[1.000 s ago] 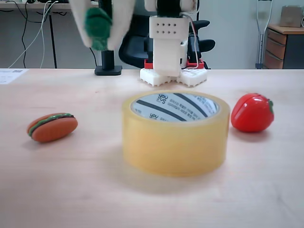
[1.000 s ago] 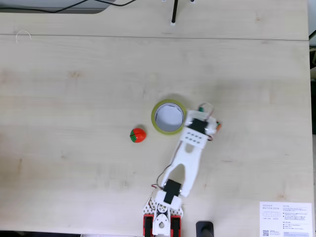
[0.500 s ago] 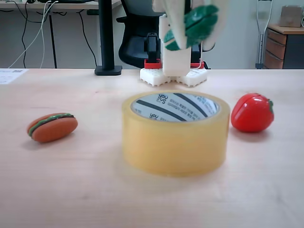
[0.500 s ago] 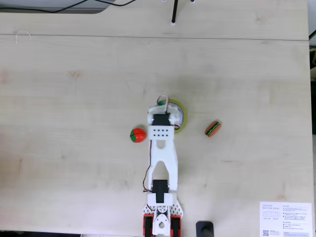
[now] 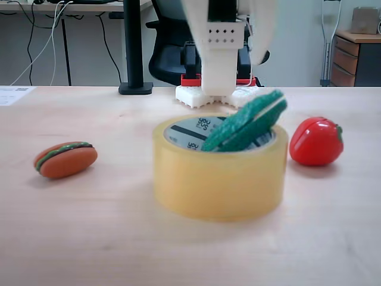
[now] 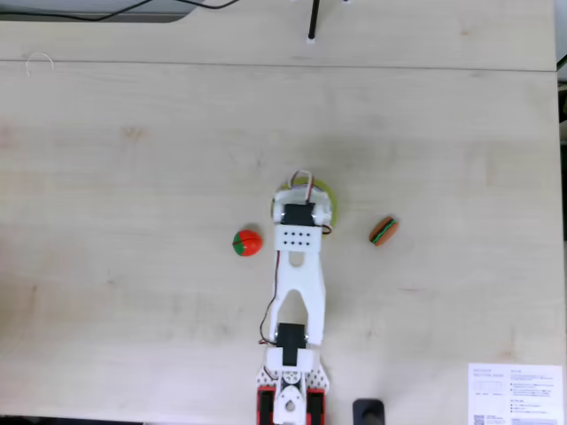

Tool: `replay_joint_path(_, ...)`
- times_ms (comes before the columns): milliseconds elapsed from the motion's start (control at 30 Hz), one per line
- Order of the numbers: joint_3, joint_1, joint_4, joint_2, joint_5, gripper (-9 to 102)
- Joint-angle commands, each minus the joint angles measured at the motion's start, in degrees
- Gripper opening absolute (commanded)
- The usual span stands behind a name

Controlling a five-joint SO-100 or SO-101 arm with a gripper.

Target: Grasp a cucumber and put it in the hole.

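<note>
cucumber [image 5: 245,123] tilted in hole [image 5: 196,132], core print "you"

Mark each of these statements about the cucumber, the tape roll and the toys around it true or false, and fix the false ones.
1. The cucumber leans tilted in the hole of the tape roll, one end above the rim. True.
2. The toy burger sits inside the roll. False: it lies on the table, apart from the roll.
3. In the low fixed view, the tomato is right of the roll. True.
4. The cucumber lies flat on the table. False: it rests in the roll.
5. From above, the arm reaches over the roll. True.
</note>
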Motion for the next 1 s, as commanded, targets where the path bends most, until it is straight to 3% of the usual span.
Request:
replay_joint_path(0,-1.23,1.32,-1.67,0.53,0.26,26)
replay_joint_path(133,-1.23,1.32,-2.02,1.67,0.26,32)
replay_joint_path(567,-0.35,1.58,0.97,13.36,0.35,30)
replay_joint_path(967,23.20,2.81,-0.70,37.71,0.44,25)
